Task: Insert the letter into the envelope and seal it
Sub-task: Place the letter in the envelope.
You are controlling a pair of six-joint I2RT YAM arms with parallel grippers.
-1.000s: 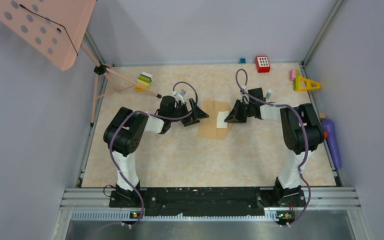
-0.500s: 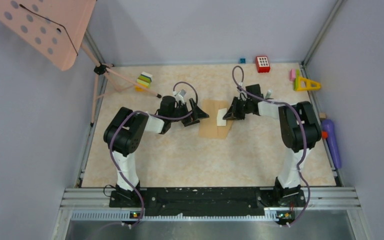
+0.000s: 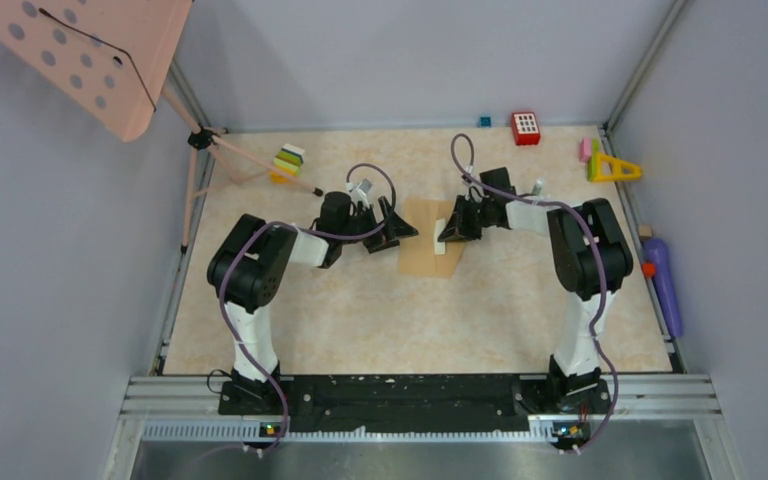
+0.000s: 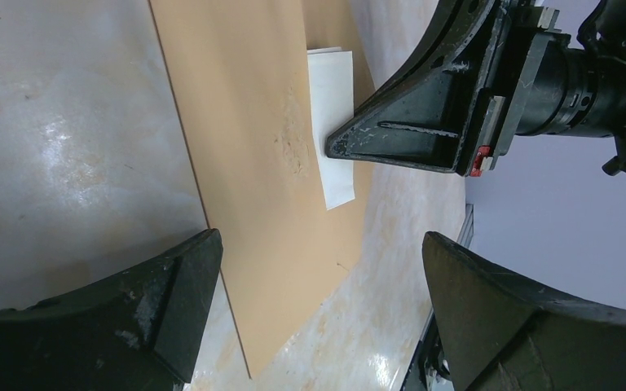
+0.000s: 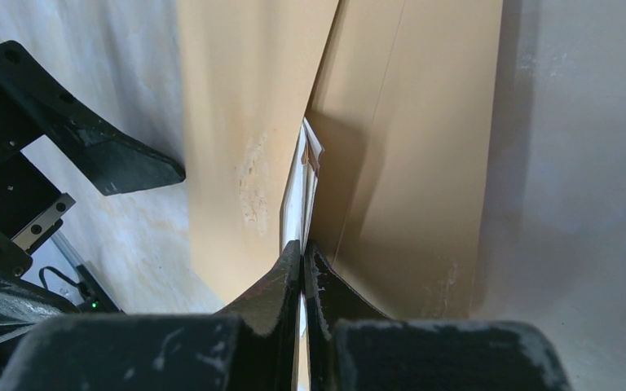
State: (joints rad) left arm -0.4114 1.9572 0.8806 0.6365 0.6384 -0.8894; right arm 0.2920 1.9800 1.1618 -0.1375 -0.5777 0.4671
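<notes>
Bench: I am looking down on a pale marbled bench (image 3: 360, 310) boxed in by grey walls, both arms reaching toward its middle.
Envelope: the tan envelope (image 3: 420, 250) lies flat at the centre of the bench, between the two claws. From the right wrist I see it as two tan panels meeting along a crease (image 5: 244, 122), the right-hand panel in shadow.
Letter: the white letter (image 3: 443, 238) sits over the envelope's right part. From the right wrist I see it edge-on (image 5: 297, 187), its far corner at the crease between the panels. I cannot tell whether any of it is inside.
Right claw: my right claw (image 5: 303, 248) has its fingers pressed together on the near edge of the letter, with the tip over the envelope (image 4: 253, 163).
Left claw: my left claw (image 4: 318, 252) is spread wide and holds nothing. It sits just beside the envelope's left edge (image 3: 400, 228).
Far edge: a red block (image 3: 525, 128) and a yellow triangle (image 3: 612, 168) sit well apart from the envelope.
Right side: a purple object (image 3: 662, 285) lies along the wall.
Upper left: a pink perforated panel (image 3: 80, 50) hangs over the corner.
</notes>
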